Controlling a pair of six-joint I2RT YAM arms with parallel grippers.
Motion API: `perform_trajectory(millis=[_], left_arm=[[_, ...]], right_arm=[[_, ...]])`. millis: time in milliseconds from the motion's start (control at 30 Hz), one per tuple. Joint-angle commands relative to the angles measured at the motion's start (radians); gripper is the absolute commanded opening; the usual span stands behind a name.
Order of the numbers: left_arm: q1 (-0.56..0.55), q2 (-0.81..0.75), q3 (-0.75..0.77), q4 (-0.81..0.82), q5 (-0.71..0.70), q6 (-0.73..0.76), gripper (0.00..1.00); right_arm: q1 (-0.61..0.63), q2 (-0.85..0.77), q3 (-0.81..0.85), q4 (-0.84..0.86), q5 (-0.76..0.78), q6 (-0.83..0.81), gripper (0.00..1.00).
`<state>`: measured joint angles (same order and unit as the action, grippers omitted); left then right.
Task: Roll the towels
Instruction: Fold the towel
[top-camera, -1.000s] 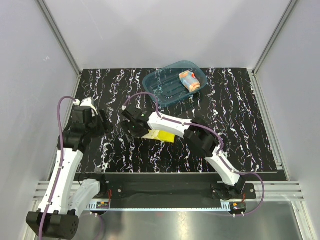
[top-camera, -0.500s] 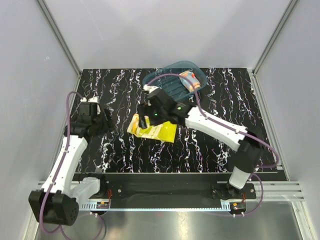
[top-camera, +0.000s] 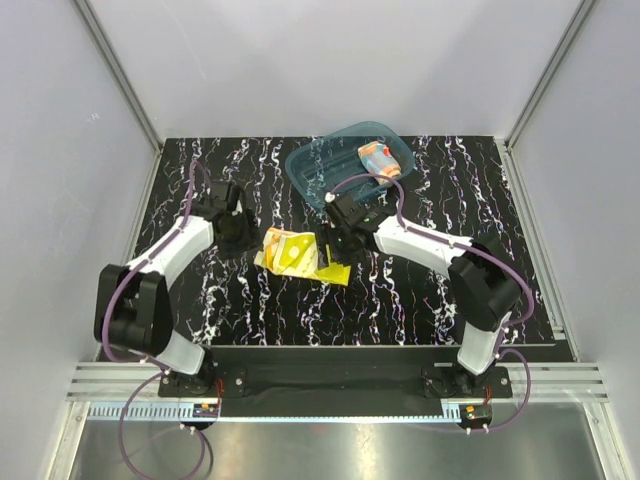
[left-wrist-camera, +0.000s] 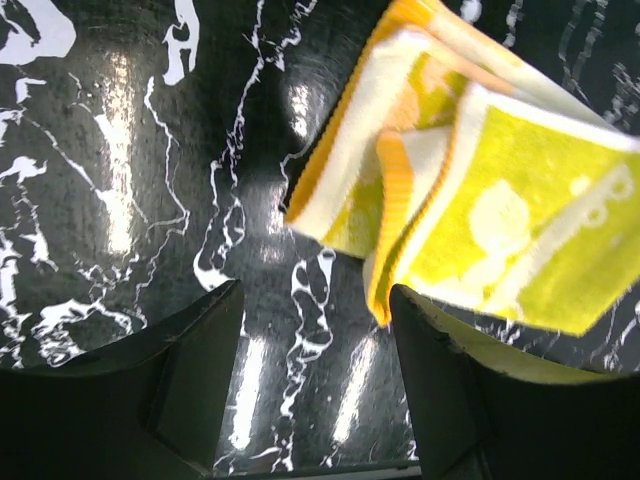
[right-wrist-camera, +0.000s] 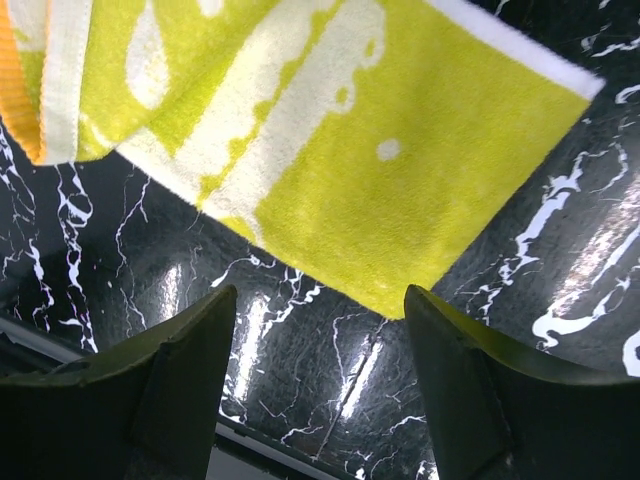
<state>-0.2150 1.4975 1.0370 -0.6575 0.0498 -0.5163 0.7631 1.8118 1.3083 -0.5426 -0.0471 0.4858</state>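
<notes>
Yellow towel (top-camera: 293, 252) lies loosely folded on the black marbled table (top-camera: 400, 300), mid-frame in the overhead view, between my two claws. My left claw (left-wrist-camera: 315, 390) stands wide and empty, with the cloth at the upper right of its view. My right claw (right-wrist-camera: 320, 385) gapes too, gripping nothing, and the cloth fills the top of its view. The orange-and-white bundle (top-camera: 379, 160) sits in the teal tub (top-camera: 305, 165), upper centre.

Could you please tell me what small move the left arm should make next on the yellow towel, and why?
Probably ease the left gripper forward and close on the folded orange-trimmed edge of the bright yellow towel with pale shapes: it lies loosely folded, not rolled, just ahead of open, empty jaws.
</notes>
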Motion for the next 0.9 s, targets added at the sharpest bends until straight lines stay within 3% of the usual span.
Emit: perform_trajectory(millis=[0,433,567,600,700,867], left_arm=[[0.0,0.062,0.055,0.038,-0.083,-0.053,0.64],[-0.023,0.236,0.029,0.144,-0.067,-0.06,0.57],[-0.03,0.251,0.023,0.153,-0.057,-0.062,0.34],[-0.032,0.25,0.015,0.151,-0.056,-0.062,0.19],[-0.043,0.21,-0.017,0.15,-0.024,-0.07,0.04],[-0.092,0.098,-0.159,0.139,0.01,-0.109,0.02]], right_arm=[[-0.033,-0.011,0.014,0.018,0.016,-0.004,0.75],[-0.11,-0.022,-0.04,0.03,-0.01,-0.035,0.75],[-0.127,-0.028,-0.05,0.029,-0.013,-0.039,0.74],[-0.134,-0.032,-0.058,0.027,-0.014,-0.042,0.74],[-0.146,-0.052,-0.076,0.021,-0.013,-0.049,0.74],[-0.166,-0.103,-0.099,-0.022,0.021,-0.079,0.74]])
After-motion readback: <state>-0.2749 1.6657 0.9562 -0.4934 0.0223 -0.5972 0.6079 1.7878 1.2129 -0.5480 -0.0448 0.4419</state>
